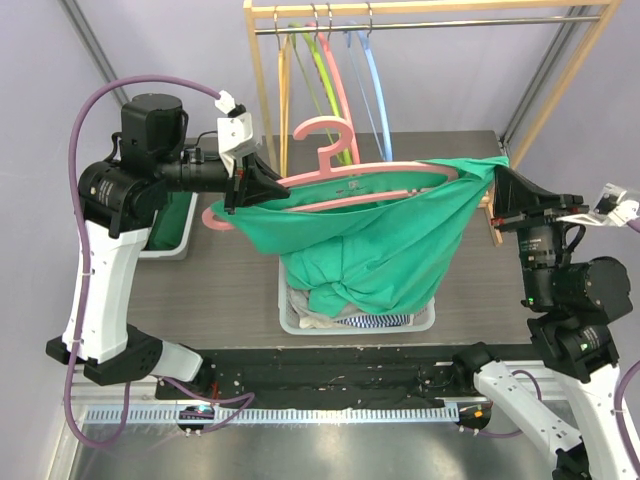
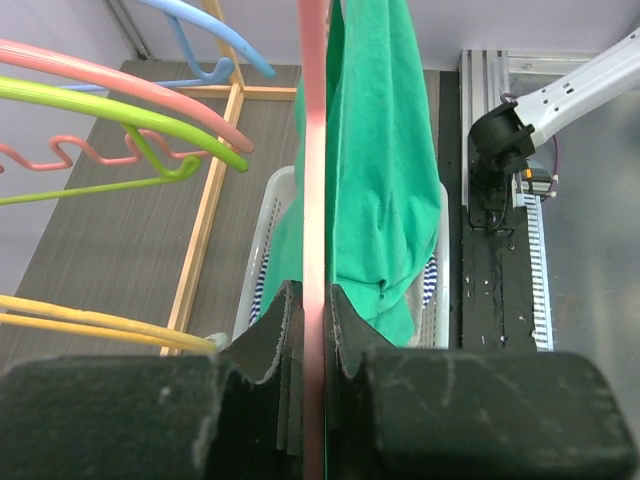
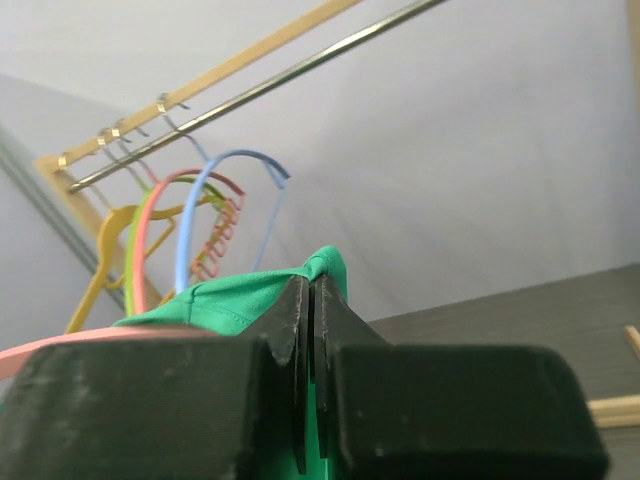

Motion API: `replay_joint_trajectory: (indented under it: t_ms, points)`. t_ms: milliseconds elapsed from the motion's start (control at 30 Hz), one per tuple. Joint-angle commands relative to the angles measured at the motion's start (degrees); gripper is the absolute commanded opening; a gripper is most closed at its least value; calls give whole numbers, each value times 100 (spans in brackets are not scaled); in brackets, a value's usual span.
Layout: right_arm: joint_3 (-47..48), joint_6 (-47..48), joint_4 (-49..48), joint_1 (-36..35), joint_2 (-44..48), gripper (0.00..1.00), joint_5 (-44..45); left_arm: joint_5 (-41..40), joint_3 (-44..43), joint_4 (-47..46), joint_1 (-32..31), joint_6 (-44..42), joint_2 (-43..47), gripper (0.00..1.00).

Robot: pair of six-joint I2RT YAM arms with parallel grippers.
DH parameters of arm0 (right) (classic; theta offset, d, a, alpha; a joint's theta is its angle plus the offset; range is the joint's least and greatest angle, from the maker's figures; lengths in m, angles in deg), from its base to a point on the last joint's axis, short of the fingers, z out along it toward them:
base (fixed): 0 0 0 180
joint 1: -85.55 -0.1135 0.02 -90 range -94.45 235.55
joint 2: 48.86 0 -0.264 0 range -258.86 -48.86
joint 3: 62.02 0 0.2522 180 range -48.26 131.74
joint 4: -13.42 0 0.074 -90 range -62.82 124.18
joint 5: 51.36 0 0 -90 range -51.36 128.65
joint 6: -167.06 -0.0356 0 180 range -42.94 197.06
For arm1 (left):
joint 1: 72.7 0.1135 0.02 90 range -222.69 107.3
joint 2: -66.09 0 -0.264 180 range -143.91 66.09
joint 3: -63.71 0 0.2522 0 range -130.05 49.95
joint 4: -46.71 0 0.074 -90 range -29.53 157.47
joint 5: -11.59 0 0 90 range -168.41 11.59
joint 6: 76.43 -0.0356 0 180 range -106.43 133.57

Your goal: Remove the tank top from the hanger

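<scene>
A green tank top [image 1: 385, 245] hangs from a pink hanger [image 1: 330, 185] held level above the table. My left gripper [image 1: 243, 190] is shut on the hanger's left end; in the left wrist view the pink bar [image 2: 314, 200] runs between the fingers [image 2: 275, 330], with the tank top [image 2: 385, 170] draped to its right. My right gripper [image 1: 500, 185] is shut on the tank top's right shoulder, a green fold [image 3: 325, 272] pinched between the fingertips [image 3: 295, 300]. The cloth stretches from that pinch down into the basket.
A white laundry basket [image 1: 425, 318] with striped clothes stands under the tank top. Behind it a wooden rack [image 1: 430, 8] carries yellow, green, pink and blue hangers [image 1: 340, 75]. A green bin [image 1: 178, 225] sits at the left, behind my left arm.
</scene>
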Motion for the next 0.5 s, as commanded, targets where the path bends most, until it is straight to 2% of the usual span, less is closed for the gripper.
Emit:
replay_joint_trajectory:
  t_ms: [0, 300, 400, 467]
  points:
    - [164, 104, 220, -16, -403, 1, 1321, 33, -144, 17, 12, -66, 46, 4]
    - [-99, 235, 810, -16, -466, 1, 1157, 86, -311, 70, 12, -75, 28, 4]
    - [-187, 323, 1082, -7, -370, 1, 446, 77, -425, 70, 3, -83, -24, 4]
    - [-257, 385, 1162, -16, -273, 1, -327, 86, -513, 26, 3, -66, -68, 4]
